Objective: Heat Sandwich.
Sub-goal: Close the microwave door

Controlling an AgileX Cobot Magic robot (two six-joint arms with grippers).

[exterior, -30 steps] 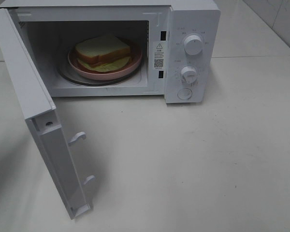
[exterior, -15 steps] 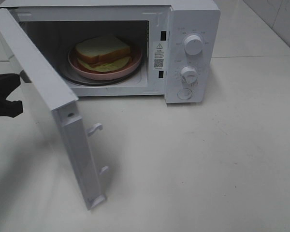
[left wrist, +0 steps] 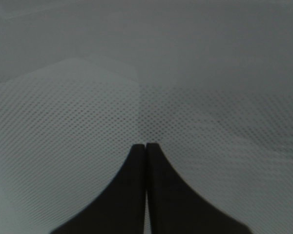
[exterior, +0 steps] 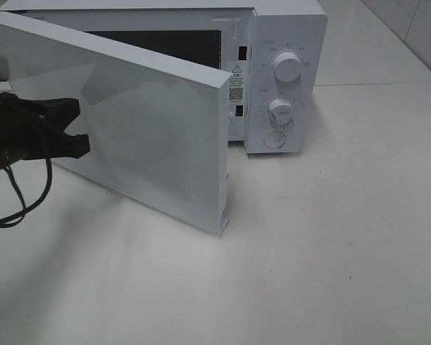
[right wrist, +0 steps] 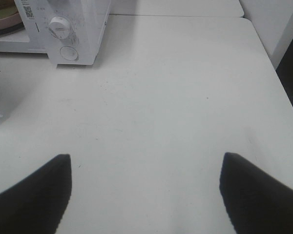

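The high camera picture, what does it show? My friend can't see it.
A white microwave has its door half closed, with the black left gripper, shut, right at the door's outer face. The door hides the inside. Two round knobs sit on the microwave's right side, and it stands on a white table.
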